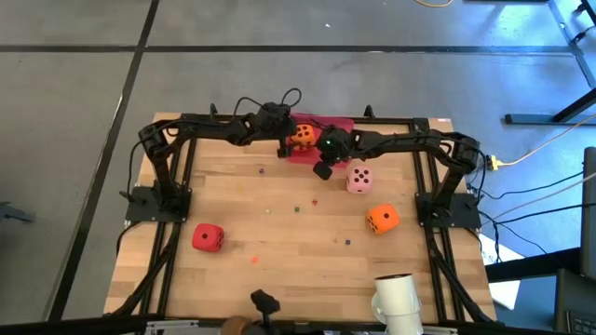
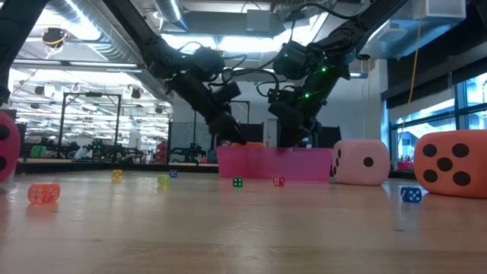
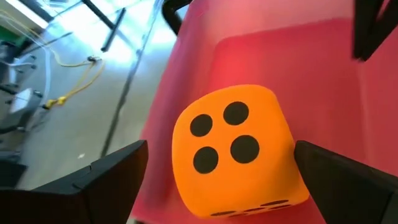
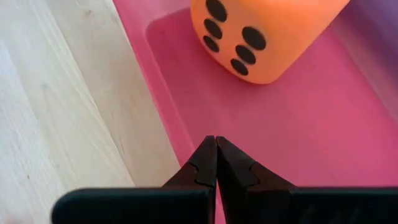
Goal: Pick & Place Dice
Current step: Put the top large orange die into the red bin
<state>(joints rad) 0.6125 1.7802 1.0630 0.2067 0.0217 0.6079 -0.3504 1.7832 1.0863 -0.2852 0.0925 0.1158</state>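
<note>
Looking past my left pincer (image 3: 217, 180), fingers spread either side of the orange die (image 3: 233, 152) in the tray (image 3: 348, 87); right pincer (image 4: 216, 163) is pressed together beside it. The die looks soft and light, so I'd squeeze opposite flat faces.

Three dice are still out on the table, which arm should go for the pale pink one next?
Right, probably. The right gripper, shut and empty, sits beside the pale pink die; the left gripper stands open around the orange die in the tray.

Bright overhead light, perhaps slight blur
</note>
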